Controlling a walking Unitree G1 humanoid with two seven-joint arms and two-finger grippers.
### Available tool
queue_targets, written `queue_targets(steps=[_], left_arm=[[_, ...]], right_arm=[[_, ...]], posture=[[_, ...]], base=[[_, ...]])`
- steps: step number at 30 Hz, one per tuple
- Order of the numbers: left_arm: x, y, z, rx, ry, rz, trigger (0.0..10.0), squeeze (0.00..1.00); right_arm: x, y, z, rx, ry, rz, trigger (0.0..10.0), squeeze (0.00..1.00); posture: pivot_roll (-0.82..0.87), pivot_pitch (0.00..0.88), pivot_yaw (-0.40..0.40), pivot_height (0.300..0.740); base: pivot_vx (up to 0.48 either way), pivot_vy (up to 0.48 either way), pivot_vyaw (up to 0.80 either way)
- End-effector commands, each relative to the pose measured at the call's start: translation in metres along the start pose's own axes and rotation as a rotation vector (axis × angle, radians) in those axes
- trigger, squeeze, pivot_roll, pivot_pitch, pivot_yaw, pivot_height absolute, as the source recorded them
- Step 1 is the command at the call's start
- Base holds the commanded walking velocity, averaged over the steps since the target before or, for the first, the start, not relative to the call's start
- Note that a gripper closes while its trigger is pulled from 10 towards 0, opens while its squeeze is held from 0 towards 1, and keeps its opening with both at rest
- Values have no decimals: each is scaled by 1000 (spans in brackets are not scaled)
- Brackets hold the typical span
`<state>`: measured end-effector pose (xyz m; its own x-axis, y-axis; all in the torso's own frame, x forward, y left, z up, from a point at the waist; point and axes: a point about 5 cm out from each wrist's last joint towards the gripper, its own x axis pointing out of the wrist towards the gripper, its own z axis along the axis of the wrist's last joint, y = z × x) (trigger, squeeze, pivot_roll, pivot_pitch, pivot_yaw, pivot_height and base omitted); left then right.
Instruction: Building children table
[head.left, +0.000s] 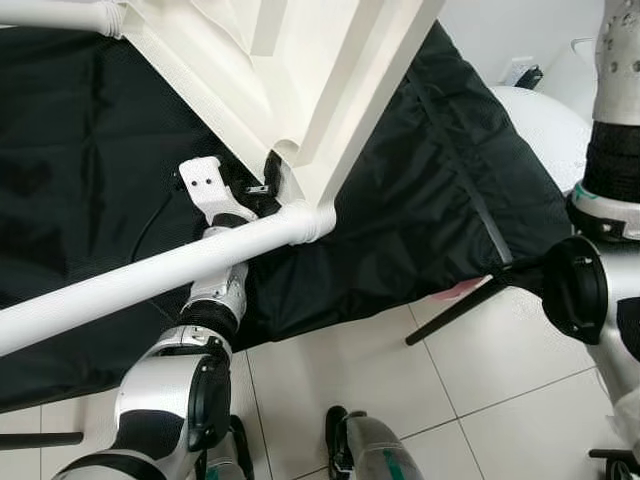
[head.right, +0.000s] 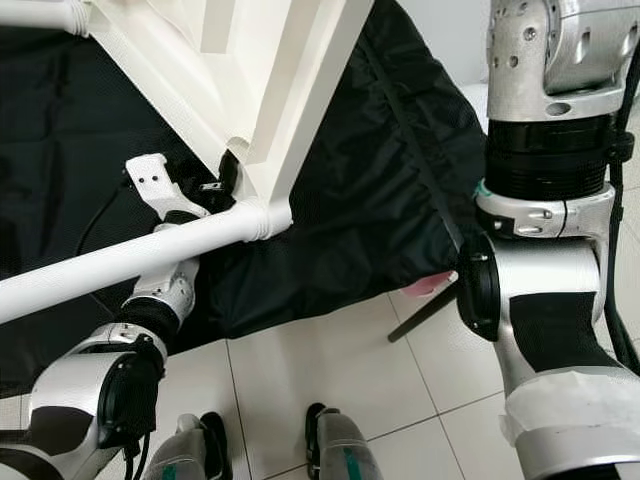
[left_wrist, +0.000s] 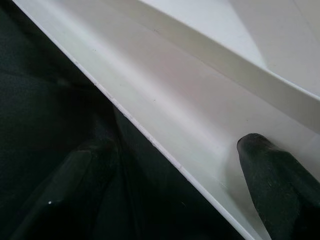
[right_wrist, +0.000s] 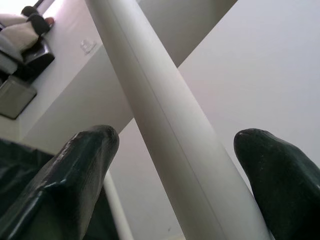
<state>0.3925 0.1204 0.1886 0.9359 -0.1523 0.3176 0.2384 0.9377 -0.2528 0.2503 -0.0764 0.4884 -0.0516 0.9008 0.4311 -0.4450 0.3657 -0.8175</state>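
Note:
The white children's table (head.left: 330, 60) is tipped up over a black cloth. A round white leg (head.left: 150, 275) runs from its corner socket (head.left: 310, 222) toward the lower left. My left gripper (head.left: 262, 185) reaches under that leg to the table's rim by the corner. In the left wrist view the gripper (left_wrist: 175, 145) is open, with the rim's edge (left_wrist: 150, 140) between the fingers, one over the white side and one over the dark cloth. My right arm (head.right: 550, 200) rises at the right. The right gripper (right_wrist: 175, 135) is open around another white leg (right_wrist: 165, 130).
The black cloth (head.left: 420, 200) covers a work table under the children's table, with pale floor tiles (head.left: 480, 400) in front of it. A black rod (head.left: 455, 310) slants across the tiles at the right. A second white leg (head.left: 60, 15) crosses the top left. My feet (head.left: 350, 440) stand near the bottom.

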Motion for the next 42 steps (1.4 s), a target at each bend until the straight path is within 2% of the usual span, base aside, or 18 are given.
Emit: queue_targets(steps=[1,4,5,6,9,13,16,19,20,21,22,24,26,34,39,40,41,42], left_arm=[[9,-23,-5,-5,70,-51,10000,0],[10,-25,-4,-9,67,-54,10000,0],[11,-27,-3,-11,67,-57,10000,0],[11,-27,-3,-11,67,-57,10000,0],[16,-31,-1,-14,72,-64,10000,0],[17,-33,1,-20,70,-66,10000,0],[19,-34,3,-26,64,-63,10000,0],[20,-34,4,-29,61,-62,10000,0],[20,-35,4,-31,59,-62,10000,0],[20,-35,4,-31,59,-62,10000,0],[21,-36,5,-32,59,-64,10000,0],[21,-36,5,-32,59,-64,10000,0],[21,-37,5,-36,60,-68,10000,0],[23,-40,6,-43,61,-70,10000,0],[22,-35,6,-27,59,-61,10000,0],[22,-33,6,-18,58,-58,10000,0],[22,-33,6,-18,58,-58,10000,0],[21,-31,7,-11,56,-56,10000,0]], right_arm=[[17,14,7,-27,-41,98,10000,0],[16,6,14,-66,-67,57,10000,0],[14,0,25,-118,-114,26,10000,0],[14,0,25,-118,-114,26,10000,0],[11,-1,50,-202,-205,23,10000,0],[8,2,65,-207,-286,26,10000,0],[7,3,71,-159,-331,30,10000,0],[7,4,71,-132,-336,41,10000,0],[8,5,68,-75,-336,55,10000,0],[8,5,68,-75,-336,55,10000,0],[11,7,63,-27,-310,81,10000,0],[11,7,63,-27,-310,81,10000,0],[14,10,53,25,-268,102,10000,0],[17,10,42,45,-219,92,10000,0],[16,4,35,68,-179,38,10000,0],[6,-8,26,71,-150,7,10000,0],[6,-8,26,71,-150,7,10000,0],[-3,-18,19,77,-124,-25,10000,0]], posture=[[-303,207,-73,740],[-301,206,-75,740],[-305,207,-79,740],[-305,207,-79,740],[-304,205,-89,740],[-296,201,-98,740],[-289,197,-105,740],[-287,196,-106,740],[-287,195,-105,740],[-287,195,-105,740],[-291,196,-102,740],[-291,196,-102,740],[-297,195,-102,740],[-303,192,-104,740],[-286,193,-103,740],[-280,196,-100,740],[-280,196,-100,740],[-271,198,-92,740]], base=[[0,0,0],[0,0,0],[0,0,0],[0,0,0],[0,0,0],[0,0,0],[0,0,0],[0,0,0],[0,0,0],[0,0,0],[0,0,0],[0,0,0],[0,0,0],[0,0,0],[0,0,0],[0,0,0],[0,0,0],[0,0,0]])
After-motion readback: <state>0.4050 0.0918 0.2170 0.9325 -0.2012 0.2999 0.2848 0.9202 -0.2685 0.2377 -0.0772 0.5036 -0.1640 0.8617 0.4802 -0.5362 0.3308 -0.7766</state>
